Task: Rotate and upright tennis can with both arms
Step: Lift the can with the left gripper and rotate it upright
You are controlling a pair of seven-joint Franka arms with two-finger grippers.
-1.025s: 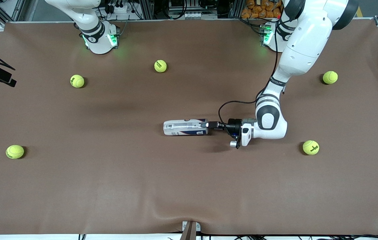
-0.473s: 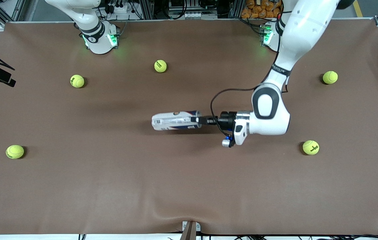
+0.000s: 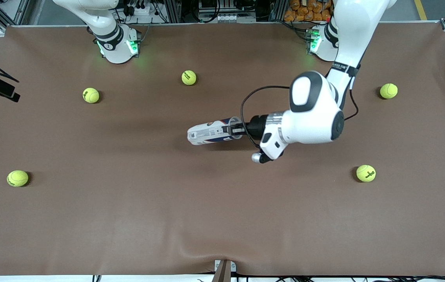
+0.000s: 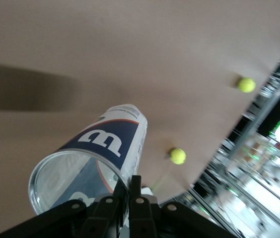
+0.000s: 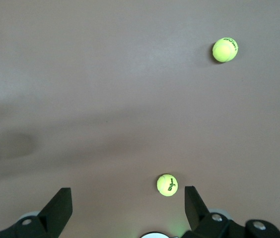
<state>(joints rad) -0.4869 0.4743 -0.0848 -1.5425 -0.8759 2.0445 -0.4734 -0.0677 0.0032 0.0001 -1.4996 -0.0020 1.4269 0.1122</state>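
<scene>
A slim white and dark blue tennis can (image 3: 212, 132) with a white "W" logo and clear open mouth hangs tilted over the middle of the brown table (image 3: 222, 219). The left arm's black two-finger gripper (image 3: 235, 129) is clamped tight on the rim at the can's open end (one finger (image 4: 135, 191) inside the mouth). The right arm's gripper (image 5: 128, 198) waits with fingers spread wide, holding nothing, over a yellow-green tennis ball (image 5: 167, 185). The can's closed end points toward the right arm's end of the table.
</scene>
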